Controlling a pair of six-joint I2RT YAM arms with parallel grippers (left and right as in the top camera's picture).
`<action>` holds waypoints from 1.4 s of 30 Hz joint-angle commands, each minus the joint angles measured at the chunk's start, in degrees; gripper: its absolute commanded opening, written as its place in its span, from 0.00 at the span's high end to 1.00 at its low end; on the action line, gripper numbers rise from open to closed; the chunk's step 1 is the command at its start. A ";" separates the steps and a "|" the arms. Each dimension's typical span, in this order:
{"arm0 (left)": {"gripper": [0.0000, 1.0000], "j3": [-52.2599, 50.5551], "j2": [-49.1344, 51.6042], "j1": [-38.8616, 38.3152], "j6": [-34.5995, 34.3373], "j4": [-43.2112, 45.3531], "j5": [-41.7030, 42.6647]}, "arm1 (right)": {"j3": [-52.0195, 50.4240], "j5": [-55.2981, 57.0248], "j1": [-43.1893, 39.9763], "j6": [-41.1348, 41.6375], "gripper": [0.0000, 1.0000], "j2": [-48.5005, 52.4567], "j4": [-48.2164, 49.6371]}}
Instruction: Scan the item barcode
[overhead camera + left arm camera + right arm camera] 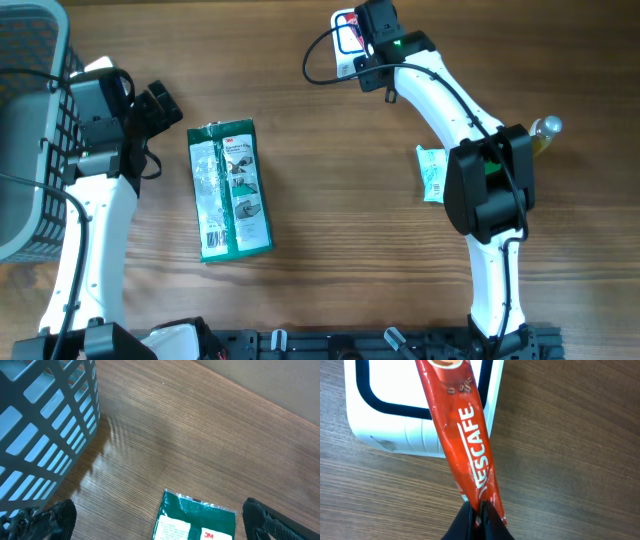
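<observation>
The right gripper [479,512] is clamping down hard, its black fingers [462,527] all but meeting on the near end of a long red foil Nescafe coffee stick [470,440]. The stick is running straight out from the fingertips, brand lettering facing the wrist camera. It is crossing in front of a white plastic barcode scanner with a black-framed window [395,415], which is sitting just beyond the fingertips and a little to their left in the wrist view. Whether stick and scanner are touching, I cannot tell.

Over on the other side, the left gripper [157,515] is gaping fully open and gripping nothing. A flat green 3M plastic packet [197,520] is lying on the brown wooden table [200,425], below and just ahead of the gap between the two black fingers [55,520], apart from both. A grey plastic lattice basket [45,420] is standing beyond the finger on the left of that wrist view.

Well behind the right fingers, a small green and white sachet [430,172] is lying beside the arm.
</observation>
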 commanded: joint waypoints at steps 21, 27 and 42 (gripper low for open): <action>0.00 0.61 -0.50 0.15 0.48 0.15 -0.33 | -15.82 2.80 -1.95 25.77 0.95 -21.03 -43.23; 0.00 0.61 -0.50 0.15 0.50 0.15 -0.33 | -27.34 6.75 -3.10 30.84 0.95 -21.03 -39.82; 0.00 0.61 -0.50 0.15 0.48 0.15 -0.33 | -16.94 -21.35 -0.85 14.53 0.45 -21.05 -32.54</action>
